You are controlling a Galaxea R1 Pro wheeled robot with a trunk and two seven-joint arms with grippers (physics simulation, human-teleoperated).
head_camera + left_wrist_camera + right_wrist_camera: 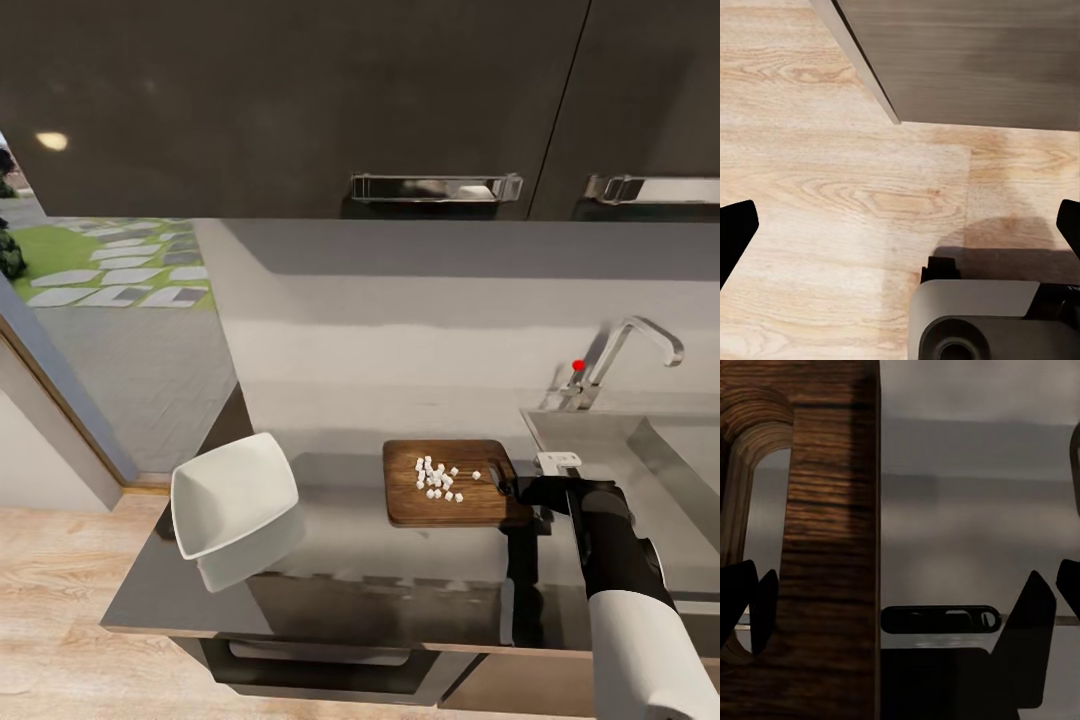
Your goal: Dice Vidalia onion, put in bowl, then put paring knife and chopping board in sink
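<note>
diced vidalia onion [437, 478] heaped mid chopping board [408, 505]

board sits on the countertop [350, 590] near the sink's [600, 440] edge, white bowl [232, 493] tilted at the far left corner. right gripper [512, 488] at the board's handle end, jaws spread wide around its edge. left gripper [900, 225] hangs open over wood floor [832, 187].

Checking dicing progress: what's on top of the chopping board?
A little heap of diced onion lies on the chopping board. The right end effector covers the board's right edge, hiding anything there.
</note>
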